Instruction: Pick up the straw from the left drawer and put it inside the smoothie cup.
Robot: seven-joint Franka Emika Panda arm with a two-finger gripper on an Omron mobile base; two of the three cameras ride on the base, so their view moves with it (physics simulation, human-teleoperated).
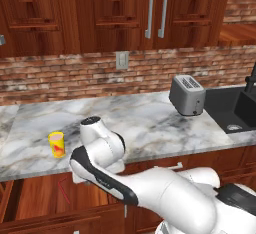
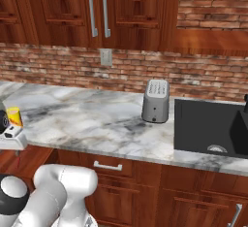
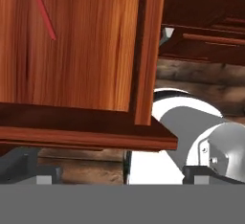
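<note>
The left drawer (image 1: 40,200) stands pulled out under the counter, its plain wood floor (image 3: 76,50) showing. The thin red straw (image 1: 63,190) lies on that floor, to the upper left (image 3: 43,12) in the hand view and well away from my fingertips. My gripper (image 3: 119,175) is open with nothing between its fingers, which are spread wide above the drawer's right front corner. The arm's white hand (image 1: 79,177) hangs just below the counter edge. The small yellow smoothie cup (image 1: 56,144) stands upright on the marble counter near its front edge, also at the far left (image 2: 14,117).
A silver toaster (image 1: 187,95) sits on the counter to the right, beside a dark sink (image 1: 232,108). A narrower drawer with a silver bar handle (image 2: 107,165) is right of the open one. Wall cabinets hang above the brick backsplash.
</note>
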